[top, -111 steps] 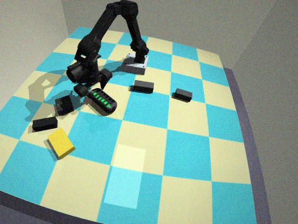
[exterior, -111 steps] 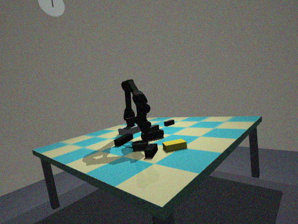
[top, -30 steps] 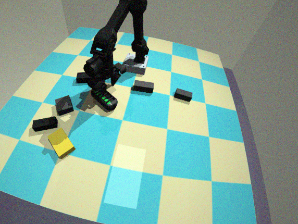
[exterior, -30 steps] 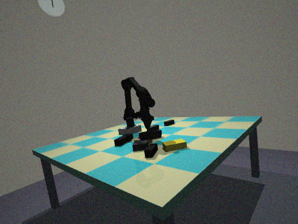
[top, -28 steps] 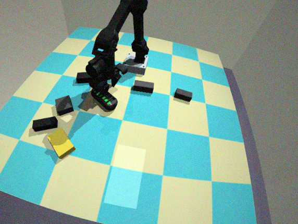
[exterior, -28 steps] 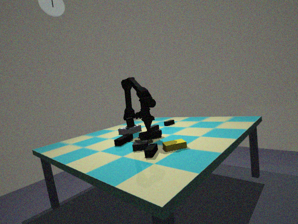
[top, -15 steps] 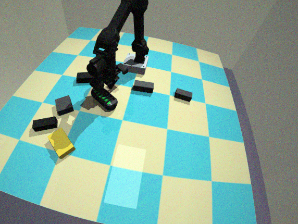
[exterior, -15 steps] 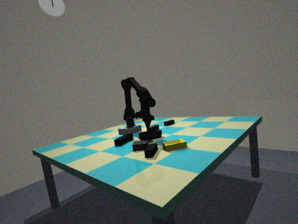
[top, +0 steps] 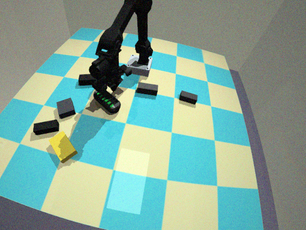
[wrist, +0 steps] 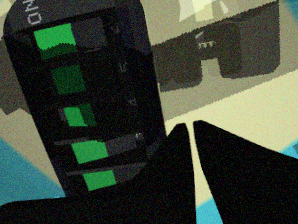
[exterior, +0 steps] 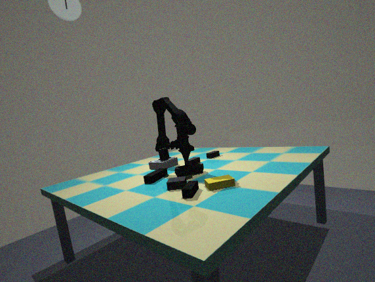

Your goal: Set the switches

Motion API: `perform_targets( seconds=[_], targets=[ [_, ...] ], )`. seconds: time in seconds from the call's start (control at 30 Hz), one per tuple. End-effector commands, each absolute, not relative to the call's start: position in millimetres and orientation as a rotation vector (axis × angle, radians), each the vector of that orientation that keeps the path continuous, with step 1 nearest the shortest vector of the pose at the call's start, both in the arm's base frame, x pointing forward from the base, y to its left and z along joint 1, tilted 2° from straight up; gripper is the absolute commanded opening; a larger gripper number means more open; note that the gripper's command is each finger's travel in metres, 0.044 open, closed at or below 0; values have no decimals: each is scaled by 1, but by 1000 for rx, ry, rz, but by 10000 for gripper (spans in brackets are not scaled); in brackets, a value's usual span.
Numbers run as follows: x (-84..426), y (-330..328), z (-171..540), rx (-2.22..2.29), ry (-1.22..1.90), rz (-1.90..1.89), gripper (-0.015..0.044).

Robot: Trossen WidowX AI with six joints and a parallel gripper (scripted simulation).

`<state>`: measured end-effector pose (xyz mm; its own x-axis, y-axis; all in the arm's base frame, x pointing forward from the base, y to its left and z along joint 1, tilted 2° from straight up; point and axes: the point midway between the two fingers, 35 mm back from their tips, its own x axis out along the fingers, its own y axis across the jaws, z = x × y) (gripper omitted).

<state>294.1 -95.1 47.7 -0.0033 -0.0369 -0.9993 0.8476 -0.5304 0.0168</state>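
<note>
The dark grey controller unit [top: 115,106] [exterior: 197,170] [wrist: 142,90] sits on its base on the bench, switches up. Its label is hidden underneath. In the wrist view, five green switch ends show in a column beside the ON mark; the top one is bright and the second dark. The part nearest the fingers is covered, and I cannot tell every switch's setting. My gripper [exterior: 187,163] [wrist: 189,131] is shut and empty, its tips almost together. It points down over the unit, by its long side away from the ON mark in the wrist view.
Dark blocks lie around the unit: one [top: 66,108] and another [top: 46,127] to its left, one [top: 86,79] behind, one [top: 147,89] and another [top: 188,97] to its right. A yellow block [top: 62,147] [exterior: 219,182] lies nearer the front. The arm's pale base [top: 139,71] stands behind.
</note>
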Motion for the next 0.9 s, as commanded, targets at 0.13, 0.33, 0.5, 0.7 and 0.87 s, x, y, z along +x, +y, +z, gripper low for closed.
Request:
perform_targets(
  seconds=[0.13,0.33,0.5,0.7,0.87],
  targets=[
    [295,-93,97,1583,854,-1615,184],
    [295,-93,97,1583,854,-1615,236],
    [295,-93,97,1583,854,-1615,105],
    [295,-93,97,1583,854,-1615,0],
    [295,-93,97,1583,854,-1615,0]
  ],
)
